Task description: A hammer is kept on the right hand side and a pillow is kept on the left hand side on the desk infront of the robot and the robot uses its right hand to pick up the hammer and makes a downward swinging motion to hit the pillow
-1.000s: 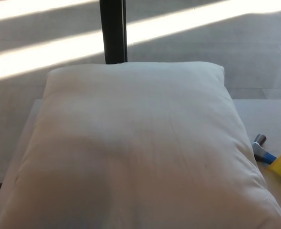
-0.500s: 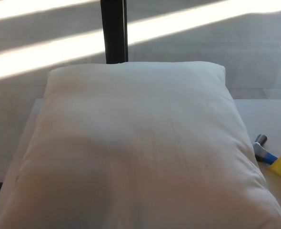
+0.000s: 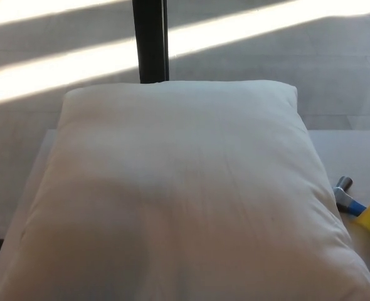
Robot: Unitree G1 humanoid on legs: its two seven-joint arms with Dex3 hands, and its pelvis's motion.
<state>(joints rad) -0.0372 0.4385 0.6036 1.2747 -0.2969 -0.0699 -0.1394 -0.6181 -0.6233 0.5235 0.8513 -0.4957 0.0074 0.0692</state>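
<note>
Head view, neither hand in frame, so can't tell the state of the left or right hand, and nothing is holding the hammer as far as the frame shows. White pillow [image 3: 179,194] fills most of the picture, lying flat on the pale bench [image 3: 351,153]; its far edge runs across the upper middle, its near edge is cut off at the bottom of the frame. Fabric is smooth with faint creases and a soft shadow over the lower left part. Hammer [image 3: 354,205] lies on the bench just beside the pillow's right edge, low right in the picture, mostly cropped: a small metal head end nearest the pillow, then a blue section, then a yellow part running out of frame at the right edge. Can't tell whether the metal end touches the pillow or only sits against its edge. Bare bench surface shows to the right of the pillow and a thin strip along its left side. Behind the bench, grey floor [image 3: 59,37] with bright diagonal sunlight bands, and a dark vertical post [image 3: 150,41] rising from behind the pillow's far edge, left of centre.
</note>
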